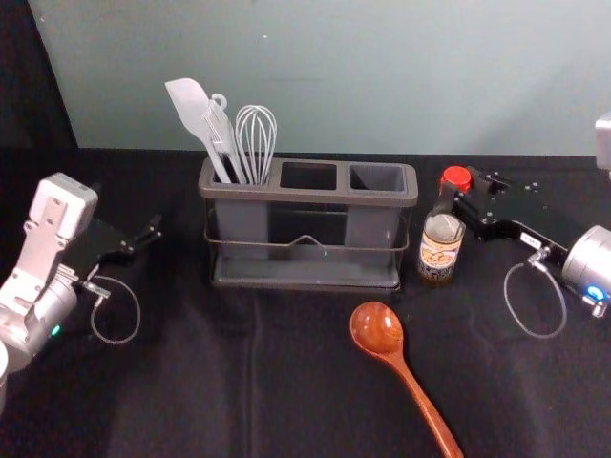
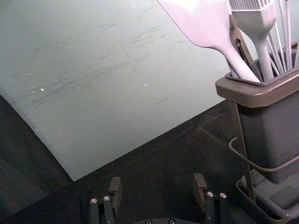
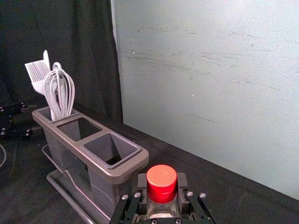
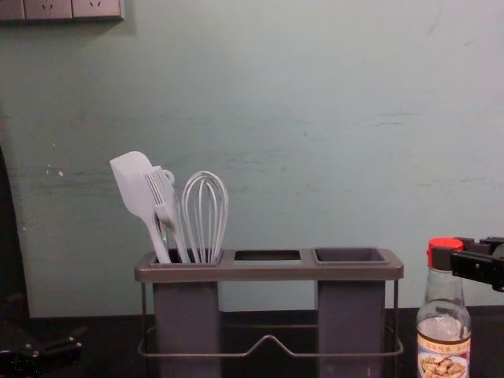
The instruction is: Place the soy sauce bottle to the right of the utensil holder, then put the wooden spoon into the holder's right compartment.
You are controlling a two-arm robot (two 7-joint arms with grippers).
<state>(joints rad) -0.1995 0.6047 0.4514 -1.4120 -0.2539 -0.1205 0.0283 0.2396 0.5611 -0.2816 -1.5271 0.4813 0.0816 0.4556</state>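
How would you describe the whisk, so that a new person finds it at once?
Find the dark utensil holder with three compartments. The whisk stands in the left compartment, nearest the middle one. Looped wires set it apart from the flat spatula and bristled brush.

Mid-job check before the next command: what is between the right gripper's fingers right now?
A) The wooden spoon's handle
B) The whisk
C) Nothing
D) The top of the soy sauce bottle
D: the right wrist view shows the red cap between the fingers of the right gripper, and in the chest view they meet the bottle at its top, right of the holder.
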